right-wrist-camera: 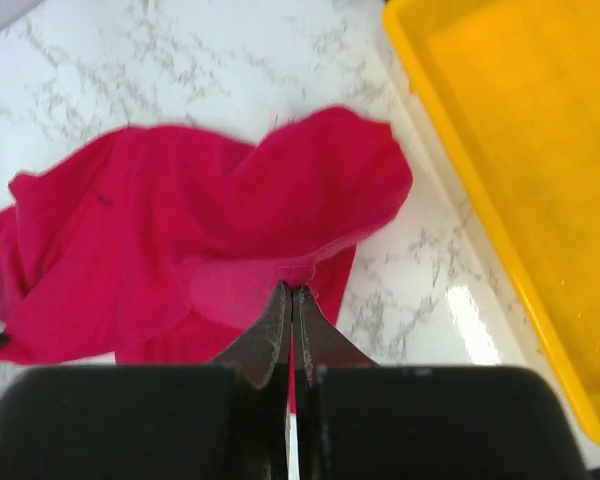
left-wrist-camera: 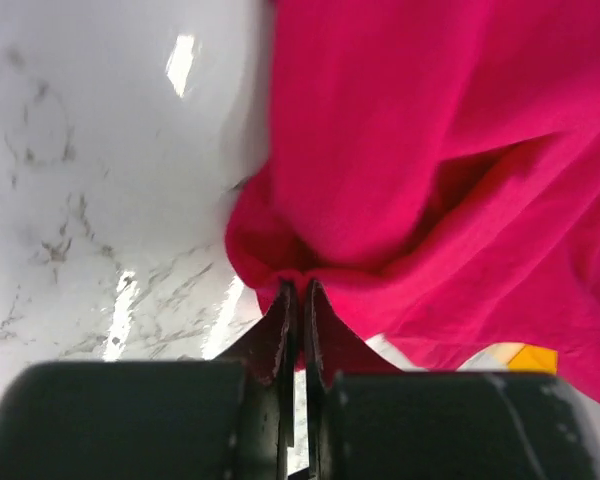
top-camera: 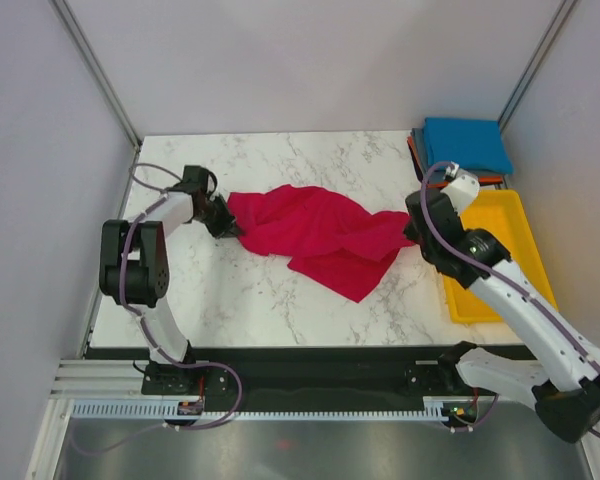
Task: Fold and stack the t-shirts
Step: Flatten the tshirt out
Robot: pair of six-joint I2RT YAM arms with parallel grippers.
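You've got left gripper [top-camera: 223, 222] at 9 o'clock and right gripper [top-camera: 412, 228] at 3, both pinched tight on the crimson t-shirt [top-camera: 320, 235], crumpled mid-table. Done: blue folded tee [top-camera: 467, 145] at 1 o'clock. Left: this one's fold and stacking.

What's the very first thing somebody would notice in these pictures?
The bright red t-shirt, crumpled and stretched across the middle of the white marble table, jumps out first. The left pincer pinches one end of it and the right pincer pinches the other. Next comes the yellow tray at the table's right edge, with a blue folded t-shirt behind it.
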